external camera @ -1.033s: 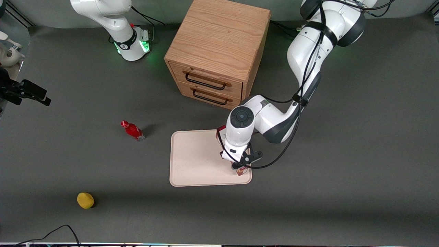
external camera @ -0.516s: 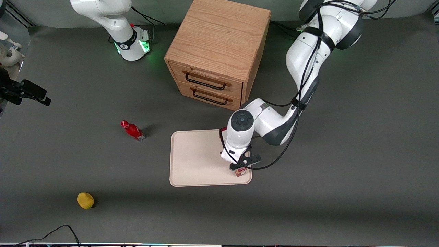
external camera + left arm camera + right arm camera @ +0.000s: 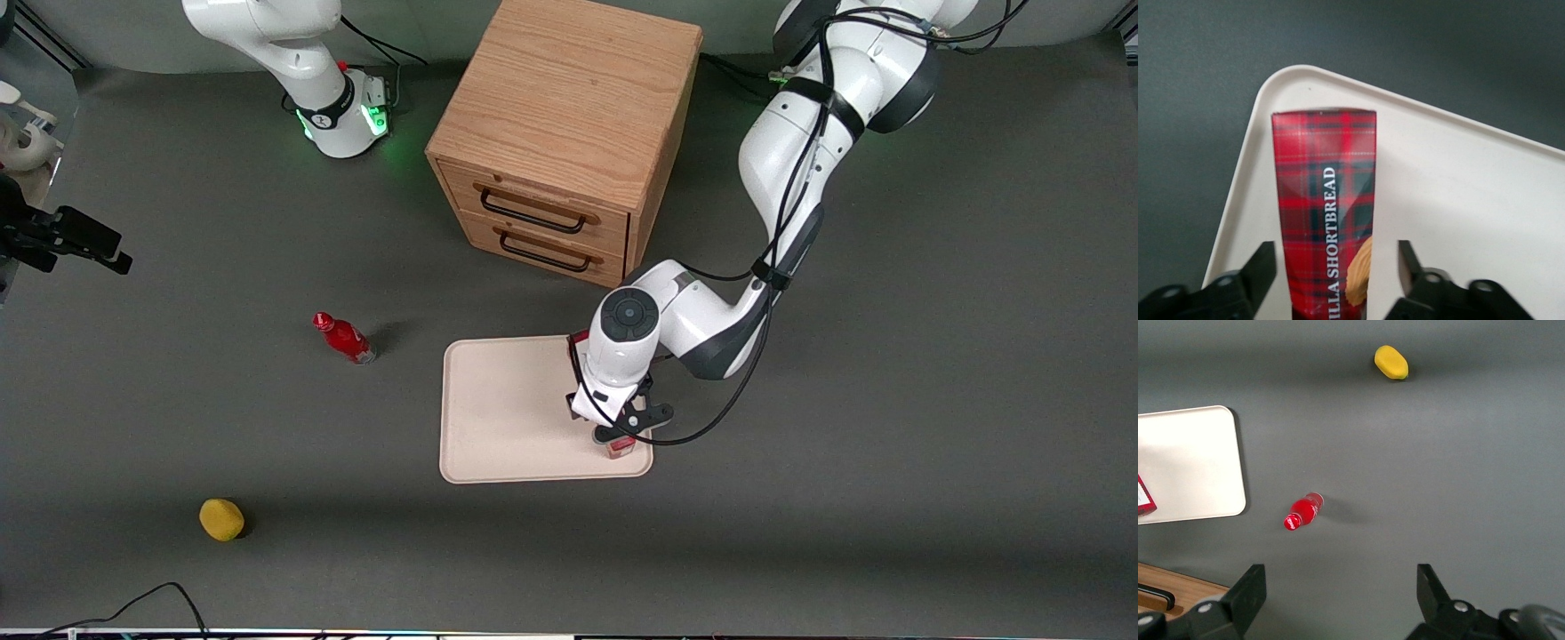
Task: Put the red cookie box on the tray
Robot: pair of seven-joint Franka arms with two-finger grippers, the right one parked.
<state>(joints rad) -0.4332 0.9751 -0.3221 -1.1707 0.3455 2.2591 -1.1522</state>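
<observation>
Where the hand [image 3: 1331,277] straddles it, the red cookie box [image 3: 1326,213] shows tartan.

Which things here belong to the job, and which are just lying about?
Job: red cookie box lying on the tray; gripper above it, fingers open and apart from its sides.
Lying about: red bottle, yellow object, wooden drawer cabinet.

Cookie box [image 3: 1325,213] on tray [image 3: 507,418] w/ gripper [image 3: 1337,280] straddling it, fingers apart.

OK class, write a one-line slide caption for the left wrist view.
Open claw straddling the red cookie box lying on the tray.
</observation>
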